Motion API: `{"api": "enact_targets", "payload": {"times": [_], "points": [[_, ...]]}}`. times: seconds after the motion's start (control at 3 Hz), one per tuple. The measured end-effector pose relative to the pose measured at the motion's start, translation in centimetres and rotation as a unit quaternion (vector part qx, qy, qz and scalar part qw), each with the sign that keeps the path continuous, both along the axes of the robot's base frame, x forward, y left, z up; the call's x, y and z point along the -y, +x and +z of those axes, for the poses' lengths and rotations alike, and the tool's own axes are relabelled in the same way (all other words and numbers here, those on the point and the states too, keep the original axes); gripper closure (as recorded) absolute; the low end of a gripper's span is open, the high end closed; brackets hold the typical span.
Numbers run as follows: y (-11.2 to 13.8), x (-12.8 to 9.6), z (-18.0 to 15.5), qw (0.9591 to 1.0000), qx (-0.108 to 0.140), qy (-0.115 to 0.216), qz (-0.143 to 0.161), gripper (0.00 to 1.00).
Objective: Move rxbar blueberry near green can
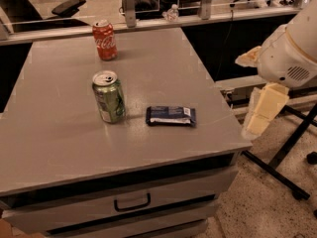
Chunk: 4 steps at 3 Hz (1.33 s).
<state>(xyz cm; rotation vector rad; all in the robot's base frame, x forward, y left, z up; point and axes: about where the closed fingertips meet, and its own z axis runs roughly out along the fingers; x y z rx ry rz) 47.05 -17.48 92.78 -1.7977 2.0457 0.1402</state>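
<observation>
The rxbar blueberry (171,116), a flat dark blue bar with a white label patch, lies on the grey table (59,148) near its right front. The green can (109,96) stands upright just to the bar's left, a small gap apart. My gripper (261,114) hangs from the white arm (290,53) off the table's right edge, to the right of the bar and apart from it. It holds nothing that I can see.
A red Coca-Cola can (104,39) stands upright at the back of the table. A drawer with a handle (132,202) sits below the tabletop. Black stand legs (277,162) cross the floor at the right. A rail with posts (148,19) runs behind the table.
</observation>
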Motion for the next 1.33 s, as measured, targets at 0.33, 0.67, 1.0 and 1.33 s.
{"api": "enact_targets", "payload": {"times": [0.33,0.67,1.0,1.33], "points": [[1.9,-2.0,-2.8,0.9952,-0.006,0.081,0.054,0.0],[2.9,-3.1,-4.2,0.9888,-0.01,0.139,0.054,0.0],[3.7,-5.0,-5.3,0.9821,-0.014,0.182,0.047,0.0],[3.5,-6.7,-6.3,0.9789,-0.02,0.198,0.049,0.0]]}}
